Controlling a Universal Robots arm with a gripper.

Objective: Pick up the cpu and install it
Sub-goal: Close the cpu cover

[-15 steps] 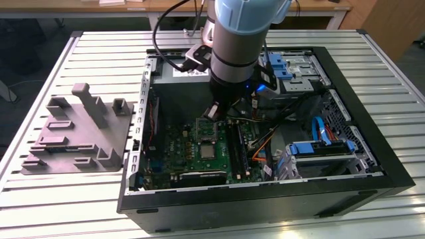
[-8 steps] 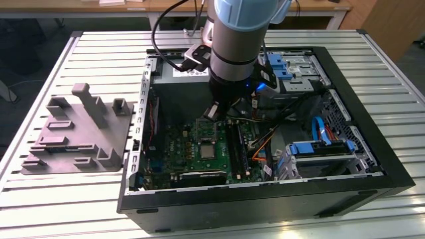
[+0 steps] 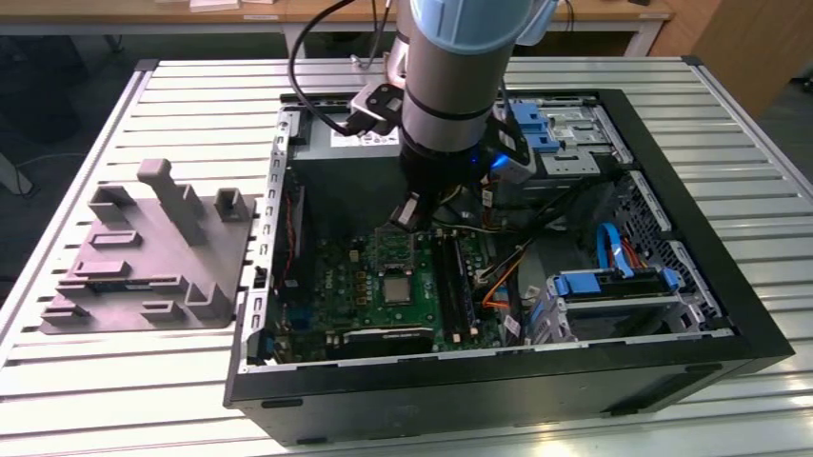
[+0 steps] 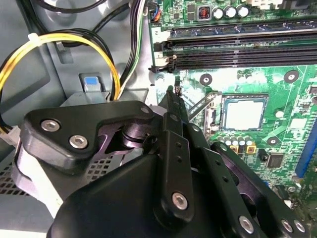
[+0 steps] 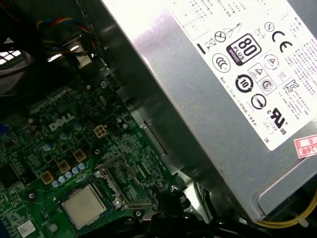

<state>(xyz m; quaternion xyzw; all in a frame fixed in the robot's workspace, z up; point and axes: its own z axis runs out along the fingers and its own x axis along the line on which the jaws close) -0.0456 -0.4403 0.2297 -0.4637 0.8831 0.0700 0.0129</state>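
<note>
Down inside the open PC case (image 3: 749, 333), the cpu (image 4: 242, 113) is already sitting in its socket on the green motherboard (image 3: 368, 295), silvery top facing up. From the chip, the gripper (image 4: 172, 90) sits around 9 o'clock in the second wrist view, fingers pressed together with nothing pinched. Grey fixture (image 3: 152, 257) rests outside the case.
</note>
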